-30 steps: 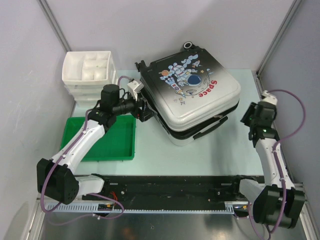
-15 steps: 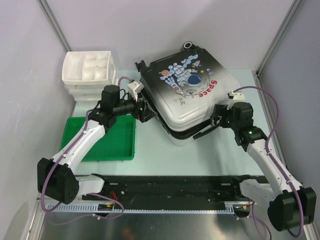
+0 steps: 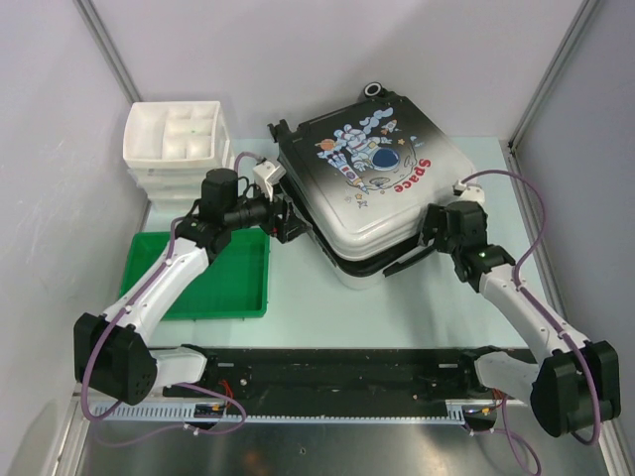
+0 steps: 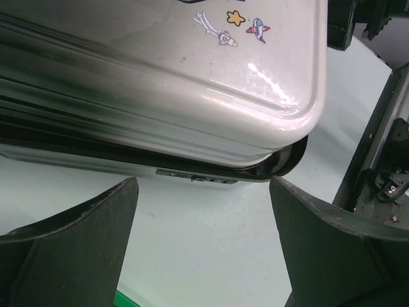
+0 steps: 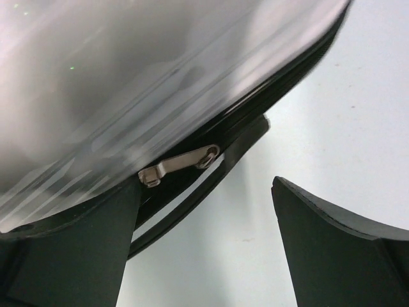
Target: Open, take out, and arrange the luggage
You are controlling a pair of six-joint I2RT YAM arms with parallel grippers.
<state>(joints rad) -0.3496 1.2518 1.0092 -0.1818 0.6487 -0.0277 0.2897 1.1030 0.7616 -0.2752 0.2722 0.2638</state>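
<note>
The luggage (image 3: 372, 188) lies flat in the middle of the table, astronaut picture and "Space" lettering up, with a dark gap along its front seam. My left gripper (image 3: 288, 220) is open at its left side; the left wrist view shows the silver shell (image 4: 160, 77) and zip seam just beyond my empty left gripper (image 4: 203, 243). My right gripper (image 3: 434, 226) is open at the front right corner. In the right wrist view the right gripper (image 5: 204, 243) holds nothing, with a silver zip pull (image 5: 179, 165) and the black handle (image 5: 217, 173) beside its left finger.
A stack of white compartmented boxes (image 3: 177, 144) stands at the back left. A flat green tray (image 3: 208, 283) lies under the left arm. A black rail (image 3: 337, 372) runs along the near edge. Grey walls close in both sides.
My right arm has swung in from the table's right edge to the luggage's front right corner, and its jaws have opened wide. The left arm and the luggage have not moved.
</note>
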